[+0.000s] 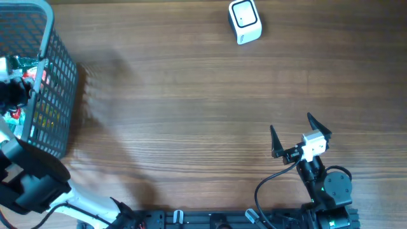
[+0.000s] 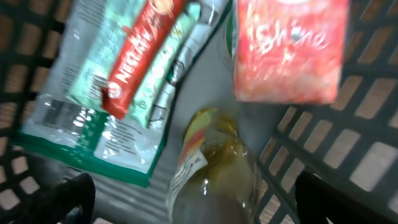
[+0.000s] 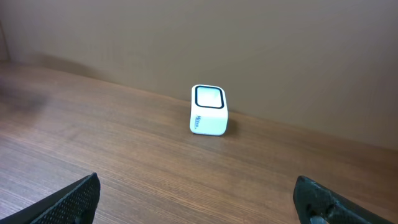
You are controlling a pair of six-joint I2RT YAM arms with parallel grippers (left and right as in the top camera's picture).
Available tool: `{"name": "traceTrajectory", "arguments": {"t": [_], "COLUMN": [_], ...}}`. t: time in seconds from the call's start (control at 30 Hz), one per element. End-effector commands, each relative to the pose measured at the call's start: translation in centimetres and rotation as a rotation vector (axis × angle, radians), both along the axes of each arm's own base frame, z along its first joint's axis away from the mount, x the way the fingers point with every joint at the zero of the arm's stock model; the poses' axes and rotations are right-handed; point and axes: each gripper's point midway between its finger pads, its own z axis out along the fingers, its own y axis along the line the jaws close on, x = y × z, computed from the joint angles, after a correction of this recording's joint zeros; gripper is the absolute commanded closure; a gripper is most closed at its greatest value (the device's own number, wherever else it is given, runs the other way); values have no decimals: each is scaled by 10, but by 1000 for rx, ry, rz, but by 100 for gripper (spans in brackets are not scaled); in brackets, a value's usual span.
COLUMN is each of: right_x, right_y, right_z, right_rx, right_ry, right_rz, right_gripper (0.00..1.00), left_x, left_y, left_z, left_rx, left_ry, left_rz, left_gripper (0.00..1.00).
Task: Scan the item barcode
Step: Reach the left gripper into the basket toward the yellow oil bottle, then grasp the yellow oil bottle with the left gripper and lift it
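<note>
While the overhead camera catches only scraps of packaging through the mesh basket [image 1: 60, 83] at the table's left side, the left wrist view looks straight in. It shows a clear bottle [image 2: 214, 168] of yellowish liquid, a red Nestlé bar [image 2: 140, 53] on a green-and-white packet [image 2: 93, 118], and a red pouch [image 2: 289, 46]. The left gripper [image 2: 199, 202] hangs over them with jaws spread, and the bottle lies between its fingertips, touching neither. The right gripper [image 3: 202, 202], equally wide and empty, faces the white scanner [image 3: 208, 111] well across the table [image 3: 124, 155].

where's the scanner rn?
Overhead: the white scanner stands alone at the far edge of the table, right of centre, ahead of the right gripper, far from the basket.
</note>
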Motion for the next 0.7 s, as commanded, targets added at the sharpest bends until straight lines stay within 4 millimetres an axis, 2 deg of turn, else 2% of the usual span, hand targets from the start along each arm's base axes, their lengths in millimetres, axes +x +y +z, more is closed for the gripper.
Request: {"name": "traceTrajectory", "arguments": {"t": [0.0,0.07,0.27,0.47,0.53,0.67], "right_x": [0,0,0,0,0,0], "right_y": [-2,-2,-2,-2,-2,-2], "right_z": [2,2,2,2,2,2], "right_rx": [3,3,2,3,3,2], "right_ry": [-7,-8,-8,-7,-8,-8], "right_rz": [-10,-10,-10,-10,-10,-10], "right_gripper": [0,0,0,0,0,0], "left_x": [-3,0,7,11,11,14], "left_y": [-3,-3,-3,-6,-6,-9], "left_z": [-32,-41,-45,-44,-41,-22], "left_rx": [-57,-66,-81,-97,-95,-82], "left_ry": [40,43,15,-4,-13,-63], "left_rz": [-22,-23,-29,-35,-35,-40], "left_gripper": [14,21,26,54,60,63]}}
